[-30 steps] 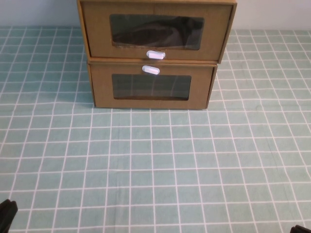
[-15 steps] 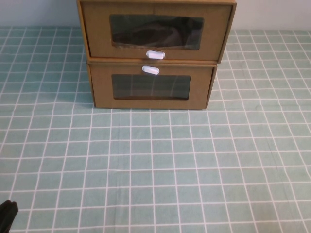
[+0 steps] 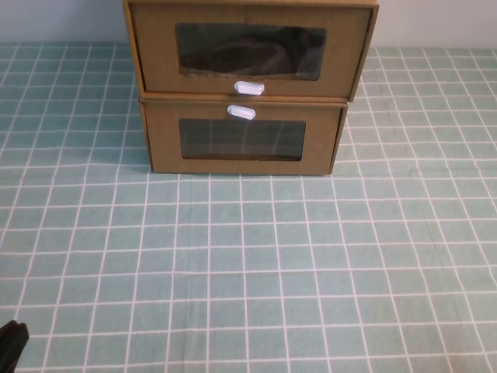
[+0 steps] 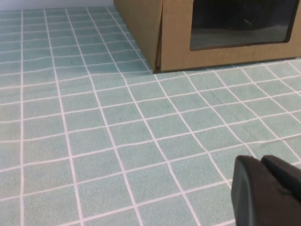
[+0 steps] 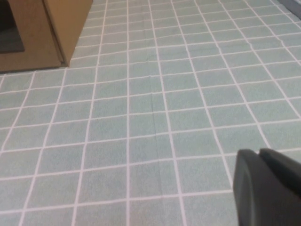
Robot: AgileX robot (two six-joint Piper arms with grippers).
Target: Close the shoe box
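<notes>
The left gripper (image 3: 9, 346), a black tip, sits low at the near left corner of the worktop, well apart from the boxes; in its wrist view its fingers (image 4: 263, 193) lie pressed together with nothing between them.

At the far edge, about the middle, stands the shoe box (image 3: 248, 50) — a brown corrugated cardboard drawer-style box with a wide clear plastic window and a small white pull tab (image 3: 249, 88) below it. It rests on a slightly narrower matching cardboard box (image 3: 242, 140), whose white tab sits above its own window. The upper drawer front juts a little beyond the lower one, so it looks not fully pushed in.

I judge it light and fairly stiff, though the window would flex — better to push flat on the cardboard face beside the tab than to grip.

The right gripper (image 5: 268, 188) hangs over the teal checked tablecloth (image 3: 256, 264) near the near right corner, out of the high view, fingers together and empty.
</notes>
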